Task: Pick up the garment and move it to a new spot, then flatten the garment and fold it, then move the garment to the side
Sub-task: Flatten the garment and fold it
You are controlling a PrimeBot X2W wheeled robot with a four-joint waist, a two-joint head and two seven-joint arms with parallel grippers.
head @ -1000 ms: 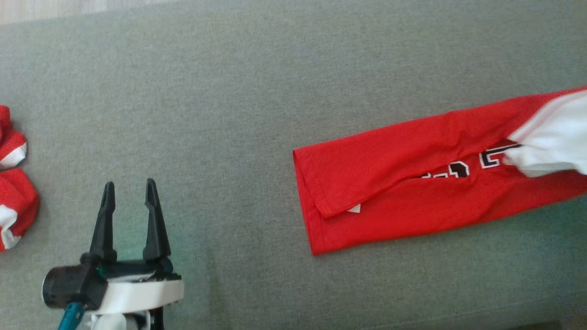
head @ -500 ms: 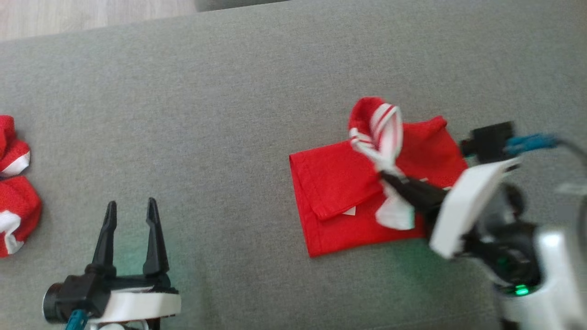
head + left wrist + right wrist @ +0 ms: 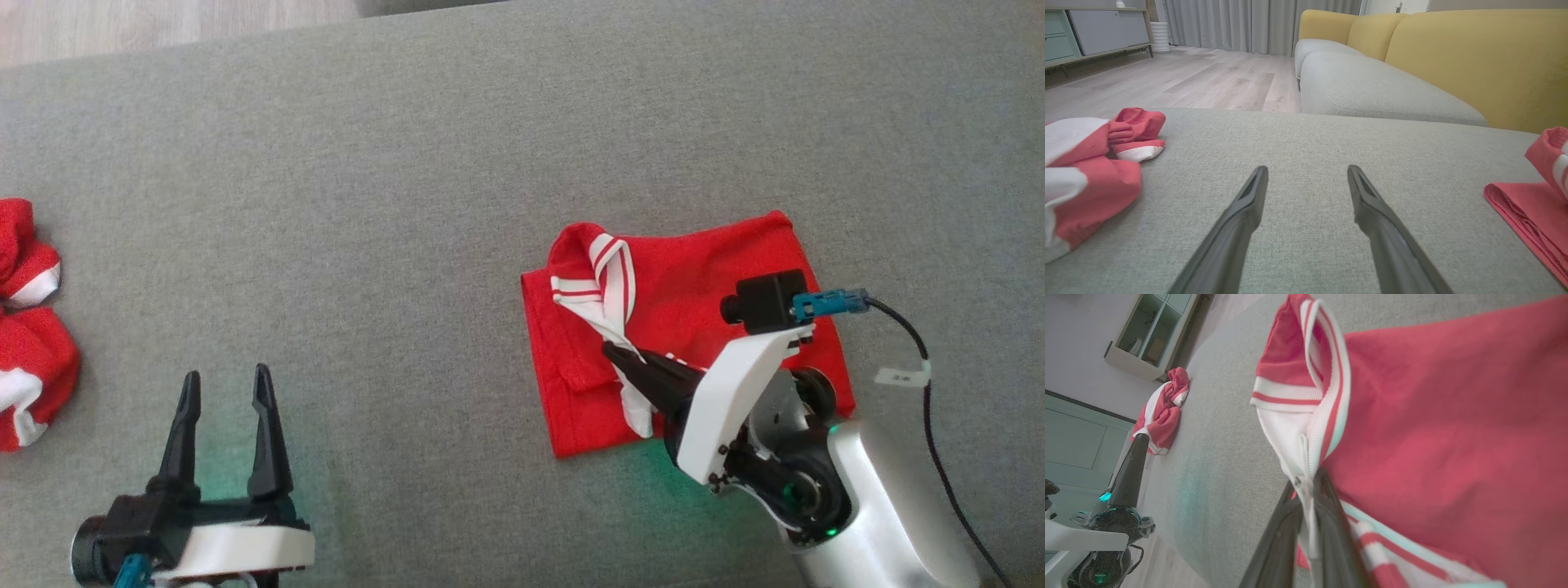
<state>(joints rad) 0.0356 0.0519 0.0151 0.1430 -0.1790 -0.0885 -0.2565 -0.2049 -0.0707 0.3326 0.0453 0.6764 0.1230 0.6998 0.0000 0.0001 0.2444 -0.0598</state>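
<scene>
My right fingers (image 3: 645, 371) are closed on the white striped trim (image 3: 608, 278) of the red knit garment (image 3: 718, 261), with a thin band of that trim pinched between both tips. I judge the hold is there to bring this end over the body for the fold, because the trim stands up in a loop above the flat red panel rather than lying on it.

The garment lies on the grey fabric sofa seat (image 3: 408, 163), right of centre, doubled into a rough rectangle with its left edge stacked in layers. The pinch sits toward the left side of that rectangle. From the tips the looped trim rises toward the far left corner, and in the right wrist view it (image 3: 1327, 396) climbs straight up from the right fingers (image 3: 1331, 522), with red cloth spreading to the right and beneath them.

My left fingers (image 3: 268, 433) stand open with nothing between them, near left, low over the bare seat and well apart from the garment. I judge they are parked clear of the fold. A 2nd red and white cloth heap (image 3: 33, 359) lies at the left edge, well apart from the garment, and the left fingers (image 3: 1367, 200) point out between the 2.
</scene>
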